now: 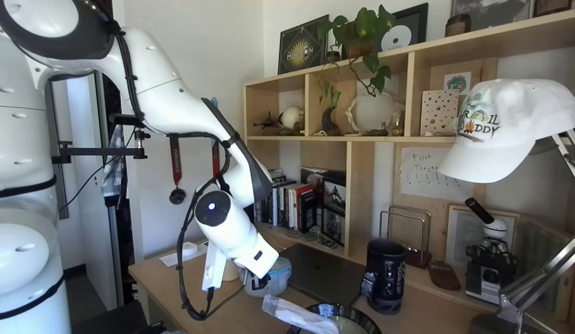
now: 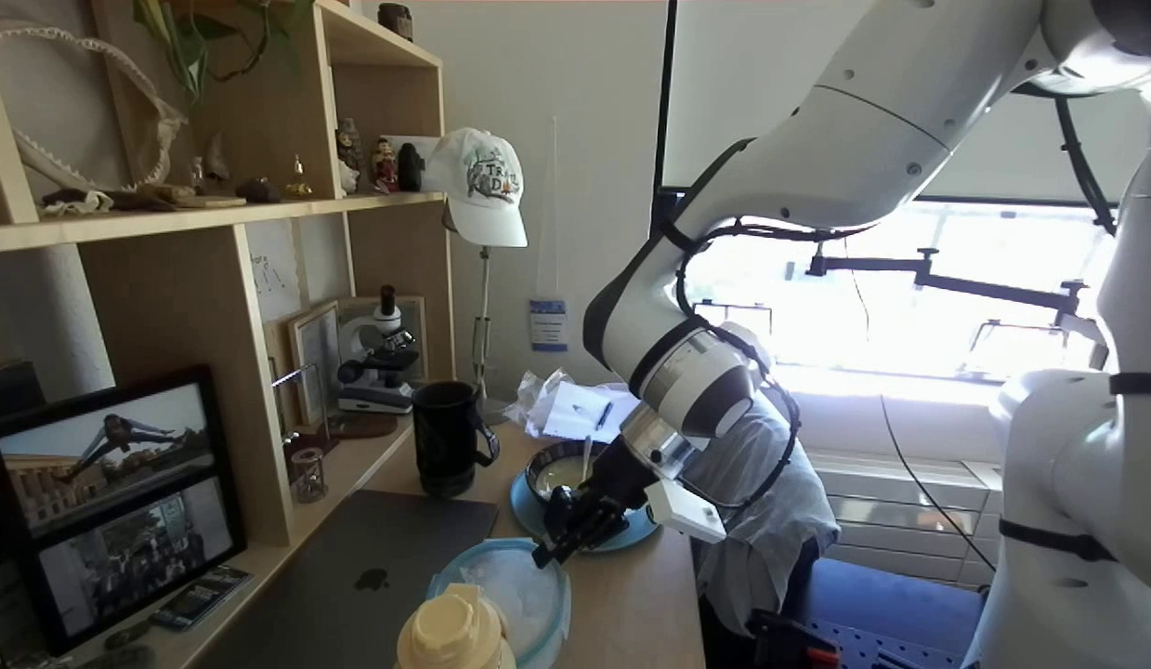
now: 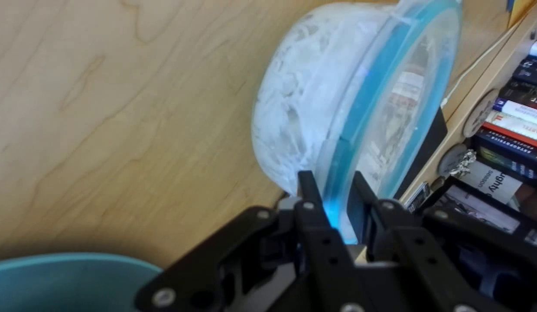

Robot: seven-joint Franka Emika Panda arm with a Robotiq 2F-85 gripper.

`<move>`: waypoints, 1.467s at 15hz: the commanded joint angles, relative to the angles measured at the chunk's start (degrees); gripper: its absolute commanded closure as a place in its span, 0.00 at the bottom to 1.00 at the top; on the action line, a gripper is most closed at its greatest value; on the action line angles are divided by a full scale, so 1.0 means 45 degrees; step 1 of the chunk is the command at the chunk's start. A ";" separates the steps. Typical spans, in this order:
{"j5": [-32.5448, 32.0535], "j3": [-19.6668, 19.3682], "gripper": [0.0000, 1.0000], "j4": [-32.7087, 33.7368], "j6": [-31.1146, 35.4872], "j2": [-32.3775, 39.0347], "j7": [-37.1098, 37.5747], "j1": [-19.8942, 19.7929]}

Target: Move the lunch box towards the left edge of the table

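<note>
1. Claw. In the wrist view, your claw (image 3: pixel 333 180) stands with its two black fingers (image 3: pixel 309 190) drawn close, a narrow gap between them; in that gap you hold the blue rim of the lunch box (image 3: pixel 303 95).

2. Lunch box. You see it over the pale wood of the table (image 2: pixel 635 604), lid facing upward; you cannot tell whether its base touches the surface. In an exterior view it lies between the dark laptop (image 2: pixel 352 576) and the table's right edge, with the cream bottle (image 2: pixel 450 632) on its near side, partly covering it from sight.

3. Arm. In both exterior views, your white arm (image 1: pixel 190 106) reaches down to the lunch box, its wrist (image 1: pixel 236 236) tilted.

4. Far side. In an exterior view, a blue plate (image 2: pixel 527 516) lies beyond the lunch box and bears a dark bowl (image 2: pixel 542 462). The black mug (image 2: pixel 445 437) stands upright to the left of the plate, just past the laptop's far edge.

5. Background. In an exterior view, the wooden shelf (image 1: pixel 357 185) rises along the table's far side, with books (image 1: pixel 292 204) in a lower cubby. In both exterior views, a white cap (image 1: pixel 510 125) sits on the lamp (image 2: pixel 483 348), and the microscope (image 1: pixel 490 253) stands lower down.
</note>
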 commanded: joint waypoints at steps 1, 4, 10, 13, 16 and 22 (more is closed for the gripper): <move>-0.1314 -0.0101 0.91 -0.0655 -0.0540 -0.1778 0.1124 -0.0126; -0.2215 -0.0181 0.91 -0.0730 -0.0776 -0.2448 0.1726 -0.0106; -0.3933 -0.0039 0.91 -0.0386 -0.0696 -0.3552 0.2747 0.0066; -0.4237 0.0113 0.90 0.0028 -0.0683 -0.3940 0.2958 0.0237; -0.3921 0.0399 0.91 0.0593 -0.0673 -0.4261 0.2873 0.0609; -0.2738 0.1140 0.91 0.2125 -0.0504 -0.3768 0.2245 0.1558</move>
